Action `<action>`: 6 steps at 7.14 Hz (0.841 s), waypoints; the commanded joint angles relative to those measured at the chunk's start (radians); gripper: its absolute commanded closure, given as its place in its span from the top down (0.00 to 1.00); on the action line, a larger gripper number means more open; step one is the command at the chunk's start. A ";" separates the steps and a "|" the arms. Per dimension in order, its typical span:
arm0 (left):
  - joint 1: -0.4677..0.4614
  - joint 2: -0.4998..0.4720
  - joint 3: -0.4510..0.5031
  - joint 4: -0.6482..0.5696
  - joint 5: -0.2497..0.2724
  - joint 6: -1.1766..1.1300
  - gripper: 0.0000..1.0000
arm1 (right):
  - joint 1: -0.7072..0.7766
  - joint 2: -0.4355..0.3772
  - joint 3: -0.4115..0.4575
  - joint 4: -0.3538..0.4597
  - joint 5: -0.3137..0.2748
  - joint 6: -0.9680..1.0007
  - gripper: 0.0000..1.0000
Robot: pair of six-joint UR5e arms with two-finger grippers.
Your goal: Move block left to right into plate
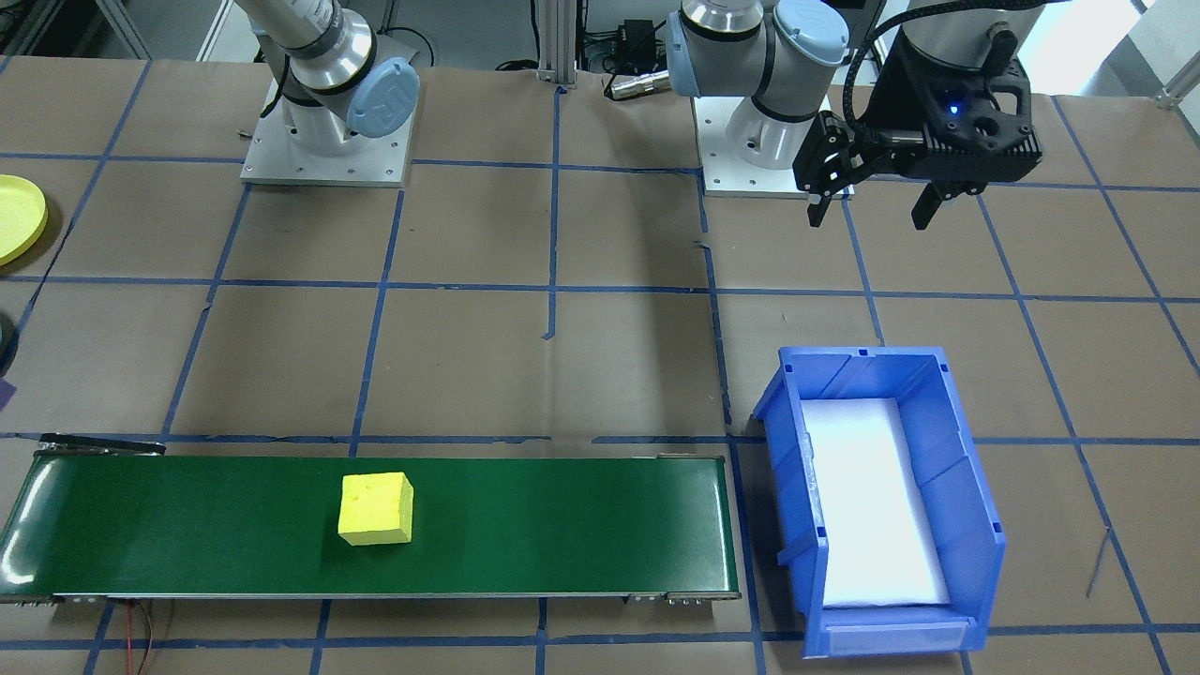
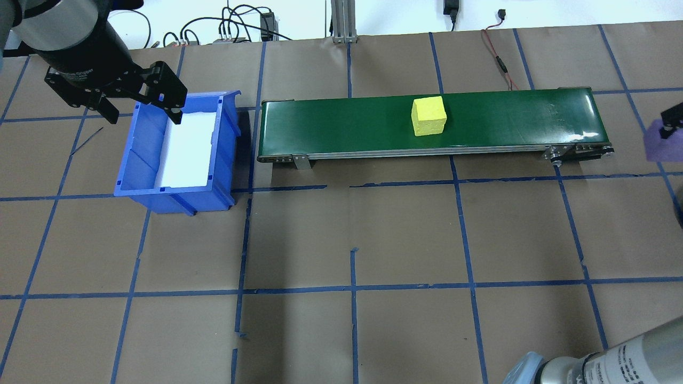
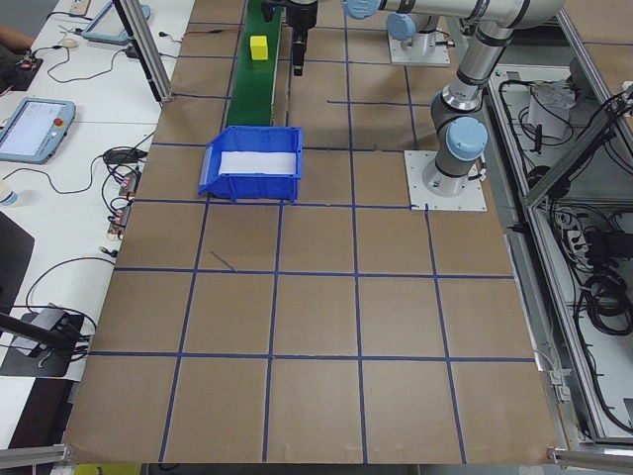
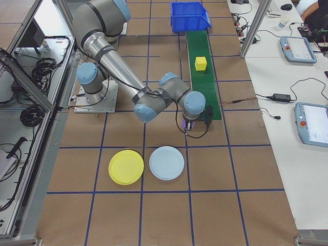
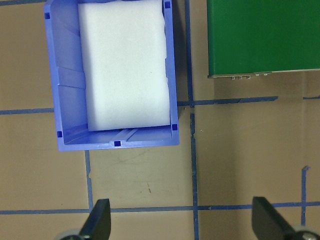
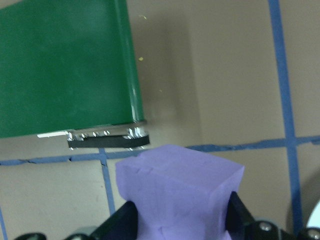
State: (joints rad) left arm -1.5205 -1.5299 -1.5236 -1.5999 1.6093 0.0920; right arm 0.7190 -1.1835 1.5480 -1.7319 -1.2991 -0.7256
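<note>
Closest, at the robot's right end of the table, lie the yellow plate and a pale blue plate, side by side, with nothing on them. Just past them is the right gripper. Its jaws are closed part way on a purple block, one finger on each side, and it holds the block up off the table near the end of the green belt. The block looks like foam, so I think it is very light and squashy. It should not slip much, and a drop would not break it. A soft squeeze on two flat sides, near the middle, looks like the best hold, and that is about where the fingers are. A hard squeeze could dent it. Farther along, a yellow block sits on the belt by itself, about halfway along it. It looks like the same foam and could be picked up the same way. Farthest away is the blue bin, with a white pad lying in it. The left gripper hangs in the air near the bin, its jaws wide apart and holding nothing.
</note>
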 commanded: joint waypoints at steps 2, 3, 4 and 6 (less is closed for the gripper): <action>-0.001 0.001 0.000 0.000 0.001 0.000 1.00 | -0.182 0.051 0.021 -0.044 -0.078 -0.349 0.06; -0.001 0.001 0.000 0.000 0.000 0.000 1.00 | -0.238 0.080 0.021 -0.064 -0.074 -0.418 0.07; -0.001 0.001 0.000 0.000 0.001 0.000 1.00 | -0.249 0.111 0.009 -0.090 -0.074 -0.467 0.08; -0.001 0.001 0.000 0.000 0.001 0.002 1.00 | -0.253 0.117 0.015 -0.100 -0.080 -0.463 0.38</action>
State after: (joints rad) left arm -1.5217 -1.5294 -1.5232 -1.5999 1.6105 0.0924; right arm 0.4707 -1.0719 1.5599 -1.8240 -1.3767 -1.1831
